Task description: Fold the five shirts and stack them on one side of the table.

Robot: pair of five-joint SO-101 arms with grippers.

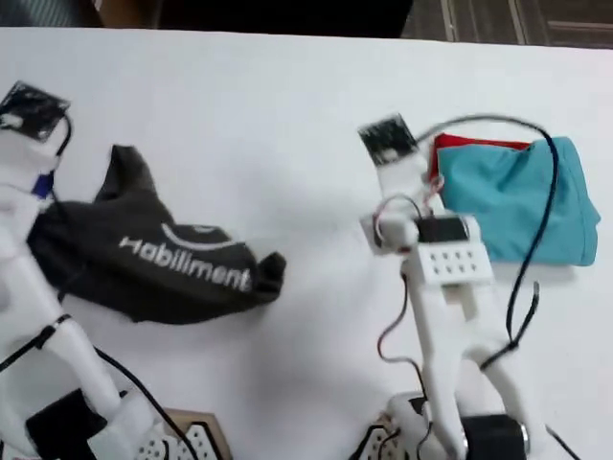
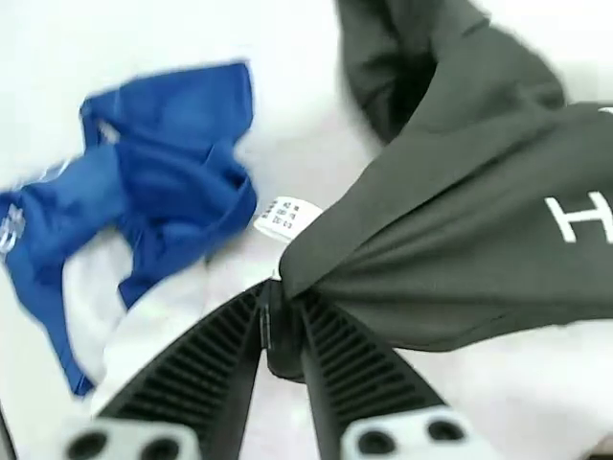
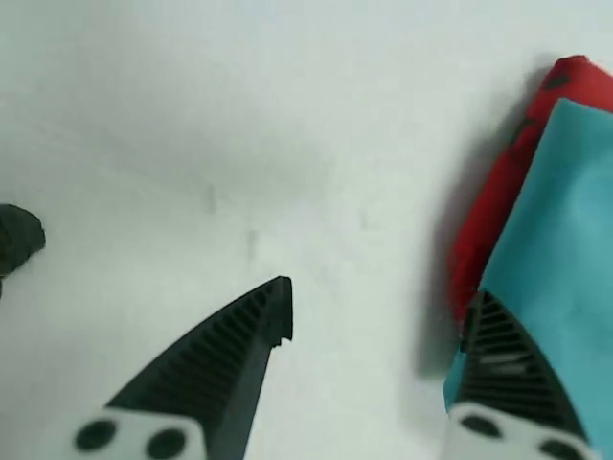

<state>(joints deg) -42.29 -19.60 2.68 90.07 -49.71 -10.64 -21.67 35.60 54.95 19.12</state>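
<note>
Table (image 1: 287,96): left end effector (image 2: 283,309) pinching black shirt (image 2: 460,259); right (image 3: 383,290) agape, maybe touching teal (image 3: 565,249).

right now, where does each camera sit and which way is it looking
High view: above the table, looking down on left arm, right arm, black shirt, teal shirt over red shirt.
Left wrist view: on its arm, along the left hand shut on the black shirt; blue shirt beyond.
Right wrist view: on its arm, down past the open right hand at table and teal shirt.
Shared: high and left wrist views show the black shirt.
</note>
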